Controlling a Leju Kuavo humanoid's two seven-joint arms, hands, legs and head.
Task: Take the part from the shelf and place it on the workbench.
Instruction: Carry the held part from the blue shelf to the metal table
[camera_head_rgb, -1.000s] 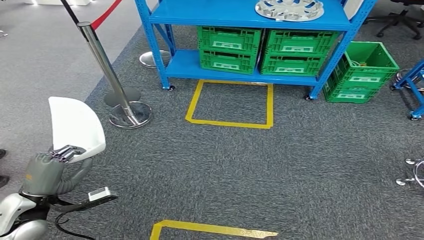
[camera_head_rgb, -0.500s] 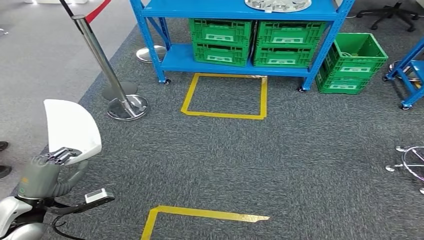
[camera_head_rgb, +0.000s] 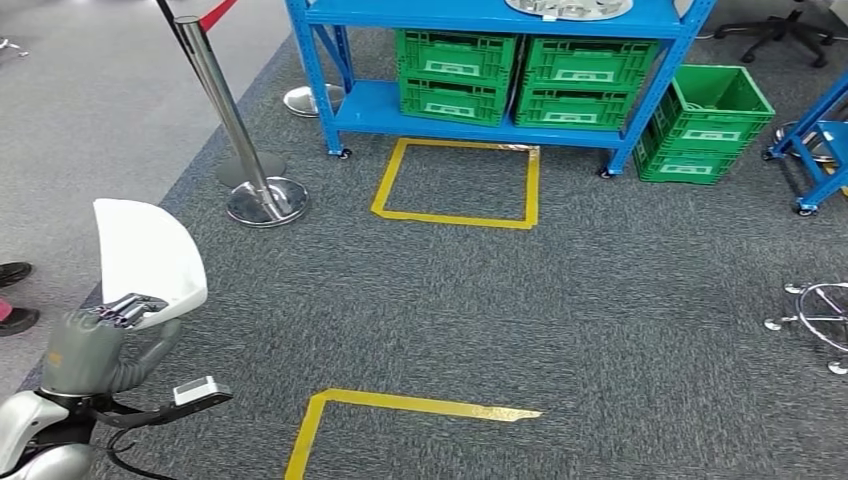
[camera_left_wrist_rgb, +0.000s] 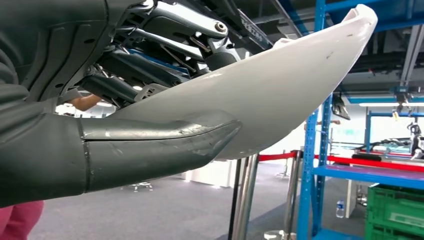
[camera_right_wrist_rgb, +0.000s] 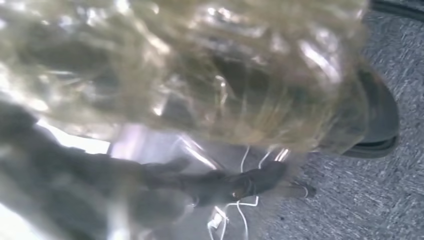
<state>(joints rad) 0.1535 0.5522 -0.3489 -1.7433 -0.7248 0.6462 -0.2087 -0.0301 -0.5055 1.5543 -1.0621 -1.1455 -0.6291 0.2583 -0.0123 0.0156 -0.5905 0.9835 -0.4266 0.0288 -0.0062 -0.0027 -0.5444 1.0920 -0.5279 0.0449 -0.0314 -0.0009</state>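
Left hand (camera_head_rgb: 95, 340) fingers (camera_head_rgb: 130, 308) clamped on lower edge of white curved part (camera_head_rgb: 145, 255), held upright over grey carpet (camera_head_rgb: 600, 300) near its left edge. Right hand: blurred, fingers' state cannot tell. Blue shelf (camera_head_rgb: 480, 20) ahead holds green crates (camera_head_rgb: 460, 70).

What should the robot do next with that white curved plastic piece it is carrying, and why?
Probably keep turning to look for the workbench. The left hand already holds the white curved plastic part upright, off the blue metal shelf. Ahead lies grey carpet with yellow tape marks, nowhere to set the part down.
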